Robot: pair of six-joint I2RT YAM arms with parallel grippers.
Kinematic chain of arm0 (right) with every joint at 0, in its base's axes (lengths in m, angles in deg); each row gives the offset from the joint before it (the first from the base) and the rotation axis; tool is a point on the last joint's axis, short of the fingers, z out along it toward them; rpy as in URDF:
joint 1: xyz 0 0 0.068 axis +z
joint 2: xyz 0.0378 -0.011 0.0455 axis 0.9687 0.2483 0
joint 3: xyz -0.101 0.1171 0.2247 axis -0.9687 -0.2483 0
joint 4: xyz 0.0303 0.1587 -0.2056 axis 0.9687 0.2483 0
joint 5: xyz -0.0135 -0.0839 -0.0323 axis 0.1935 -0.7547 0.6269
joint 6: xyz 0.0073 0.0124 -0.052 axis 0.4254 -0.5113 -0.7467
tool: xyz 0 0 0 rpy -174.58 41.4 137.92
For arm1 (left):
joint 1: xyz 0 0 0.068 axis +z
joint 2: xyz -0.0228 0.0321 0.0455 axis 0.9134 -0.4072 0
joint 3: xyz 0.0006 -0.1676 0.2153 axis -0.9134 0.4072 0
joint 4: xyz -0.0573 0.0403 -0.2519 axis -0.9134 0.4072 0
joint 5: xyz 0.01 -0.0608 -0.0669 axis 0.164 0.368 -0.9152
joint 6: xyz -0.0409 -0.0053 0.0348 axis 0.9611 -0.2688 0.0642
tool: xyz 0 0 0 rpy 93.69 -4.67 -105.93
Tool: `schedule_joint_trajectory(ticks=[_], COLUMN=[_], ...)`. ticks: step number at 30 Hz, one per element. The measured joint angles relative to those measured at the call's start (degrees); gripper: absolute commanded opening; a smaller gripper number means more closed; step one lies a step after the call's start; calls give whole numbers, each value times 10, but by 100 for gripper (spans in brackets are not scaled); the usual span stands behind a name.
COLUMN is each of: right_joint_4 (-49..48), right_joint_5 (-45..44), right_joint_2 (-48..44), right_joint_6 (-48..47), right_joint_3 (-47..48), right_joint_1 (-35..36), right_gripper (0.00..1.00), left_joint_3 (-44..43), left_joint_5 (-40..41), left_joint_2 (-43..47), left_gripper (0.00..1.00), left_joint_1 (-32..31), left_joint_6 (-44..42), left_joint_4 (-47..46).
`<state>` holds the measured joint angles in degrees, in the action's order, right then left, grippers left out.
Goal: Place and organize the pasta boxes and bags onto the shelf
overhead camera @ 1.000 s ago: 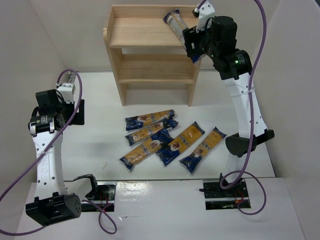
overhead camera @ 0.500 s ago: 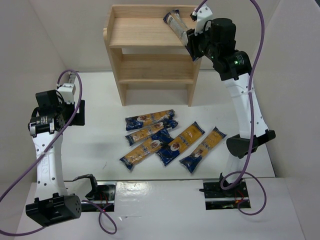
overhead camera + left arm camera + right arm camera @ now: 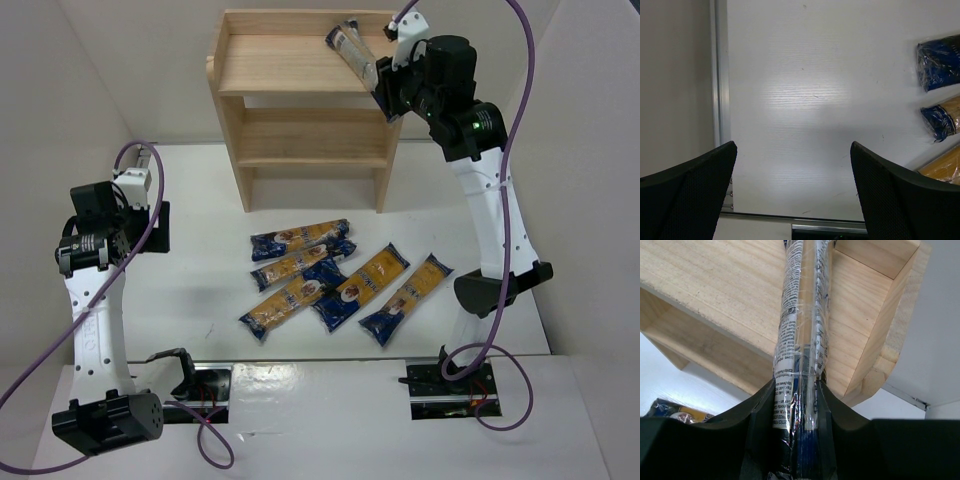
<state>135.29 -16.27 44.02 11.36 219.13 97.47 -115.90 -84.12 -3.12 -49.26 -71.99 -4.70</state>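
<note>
The wooden shelf (image 3: pixel 290 70) stands at the back of the table. A greyish pasta pack (image 3: pixel 350 48) lies slanted over the right end of its top tier, with its lower end past the front edge. My right gripper (image 3: pixel 385 85) is shut on that lower end. In the right wrist view both fingers (image 3: pixel 760 405) press the pack (image 3: pixel 800 315) in front of the shelf board (image 3: pixel 715 285). Several dark-blue pasta packs (image 3: pixel 300 238) lie scattered on the table in front of the shelf. My left gripper (image 3: pixel 792 145) is open over bare table at the left, with nothing between its fingers.
White walls close in the table on the left, back and right. The left ends of three packs (image 3: pixel 940 60) show at the right edge of the left wrist view. A metal rail (image 3: pixel 720 75) runs along the table's left side.
The right gripper has closed on the pack at the top tier and the arm has barely moved. The left arm has not moved.
</note>
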Motion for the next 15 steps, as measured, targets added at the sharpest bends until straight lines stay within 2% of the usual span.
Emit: schedule_joint_trajectory(ticks=[1, 8, 15], right_joint_4=[0, -19, -24], right_joint_5=[-1, -24, -69], right_joint_2=[0, -17, -75], right_joint_6=[3, 42, 85], right_joint_3=[0, -30, -97], right_joint_1=[0, 0, 1], right_gripper=[0, 0, 0], left_joint_3=[0, 0, 0], left_joint_5=[0, 0, 0], left_joint_2=[0, 0, 0], left_gripper=[100, 100, 100], left_joint_1=[0, 0, 0], left_joint_6=[0, 0, 0], left_joint_4=[0, 2, 2])
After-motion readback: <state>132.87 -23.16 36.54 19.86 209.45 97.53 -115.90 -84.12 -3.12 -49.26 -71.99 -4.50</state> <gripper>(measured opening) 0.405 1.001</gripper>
